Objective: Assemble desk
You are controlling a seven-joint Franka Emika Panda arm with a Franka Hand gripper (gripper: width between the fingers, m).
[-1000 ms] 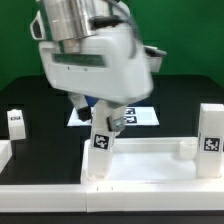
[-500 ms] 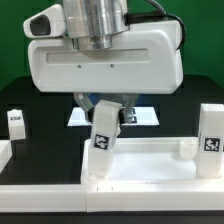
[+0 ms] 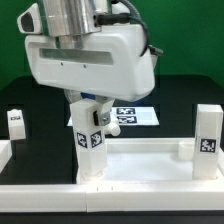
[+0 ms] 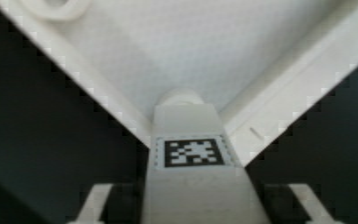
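Clamped narrow on one short leg (image 3: 88, 143) by the gripper (image 3: 88, 112) — shown in the wrist view as pale fingers (image 4: 101, 205) flanking the tagged block, with no wide opening left. Standing upright at the corner of the tabletop (image 3: 150, 152) on the exterior view's left, foot down just inside the rim; cannot tell whether seated in the socket, hidden beneath the leg itself. Judged as the fastening step for this corner. Keep the leg vertical and centred over the socket, press down lightly, and turn about the leg's own axis rather than swinging the wrist sideways — best way to avoid a crooked, jammed start. Watch for the tabletop sliding or twisting under the torque, and ease off if so. Loosen the grip only once sure of the leg standing unsupported, then lift straight up. Steer clear of the second leg (image 3: 207, 142) upright at the corner on the exterior view's right, and of the spare leg (image 3: 15, 122) well apart on the black table (image 3: 40, 100). Ignore the marker board (image 3: 132, 116) behind.
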